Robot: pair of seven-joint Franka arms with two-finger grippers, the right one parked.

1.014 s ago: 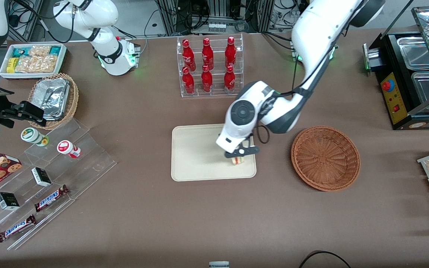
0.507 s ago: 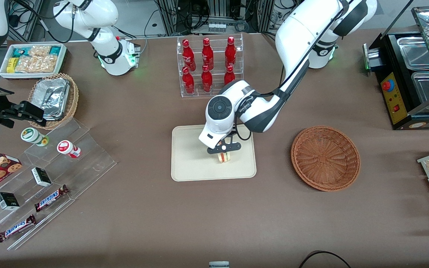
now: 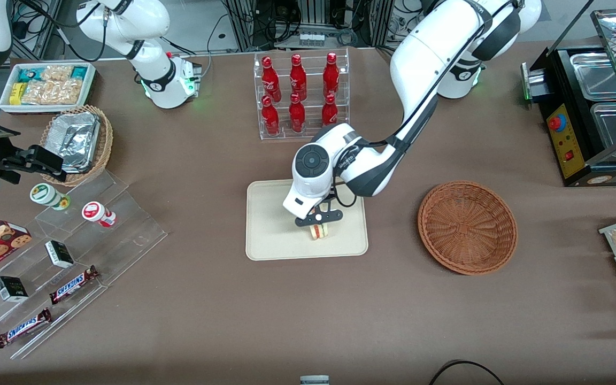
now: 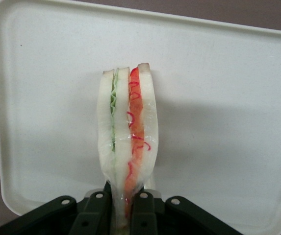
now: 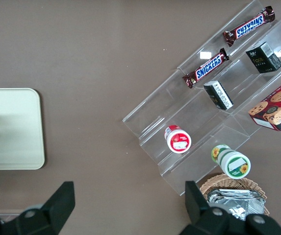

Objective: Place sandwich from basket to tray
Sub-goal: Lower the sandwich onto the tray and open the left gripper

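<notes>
While the gripper (image 3: 318, 222) hung over the middle of the tray (image 3: 265, 235), its fingers (image 4: 100, 215) were clamped on one corner of the sandwich (image 4: 128, 142). I judged it light, soft and easily crushed, best held gently across the bread faces. Since a second ago I had carried it inward from the tray's basket-side edge; the basket (image 3: 467, 227) sat empty.

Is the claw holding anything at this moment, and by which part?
Yes. The claw is shut on the sandwich, pinching one end of the wedge between its fingers, above the tray.
</notes>
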